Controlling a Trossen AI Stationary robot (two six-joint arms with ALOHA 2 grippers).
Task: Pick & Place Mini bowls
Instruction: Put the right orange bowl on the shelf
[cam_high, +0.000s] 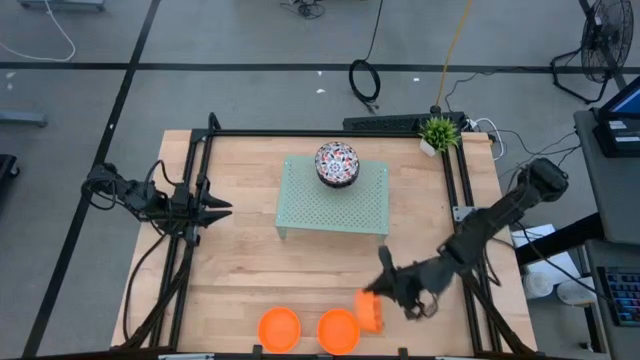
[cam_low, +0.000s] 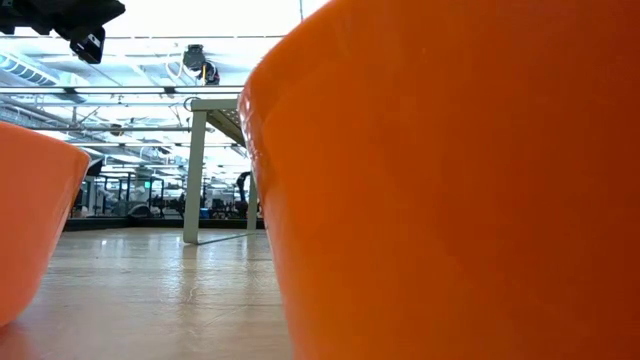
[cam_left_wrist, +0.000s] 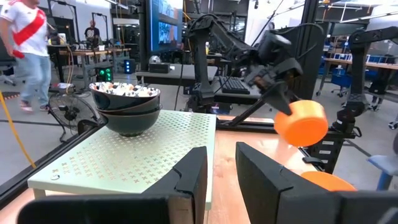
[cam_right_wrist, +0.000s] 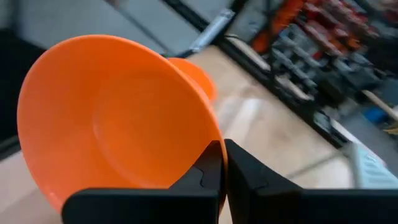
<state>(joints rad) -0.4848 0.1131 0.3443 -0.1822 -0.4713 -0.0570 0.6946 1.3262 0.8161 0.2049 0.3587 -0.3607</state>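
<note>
- An orange bowl (cam_high: 370, 311) is pinched by its rim in the closed right gripper (cam_high: 385, 296) and is held tipped on its side above the near edge of the table (cam_high: 240, 270).
- Two more orange bowls (cam_high: 279, 327) (cam_high: 338, 330) are set side by side on the table's near edge, just beside the held one.
- A stack of patterned bowls (cam_high: 337, 164) is seen on the far part of the pale green rack (cam_high: 333, 205).
- The left gripper (cam_high: 215, 209) is parked at the table's left side, well apart from the bowls; its fingers (cam_left_wrist: 186, 177) are kept slightly apart with nothing between them.
</note>
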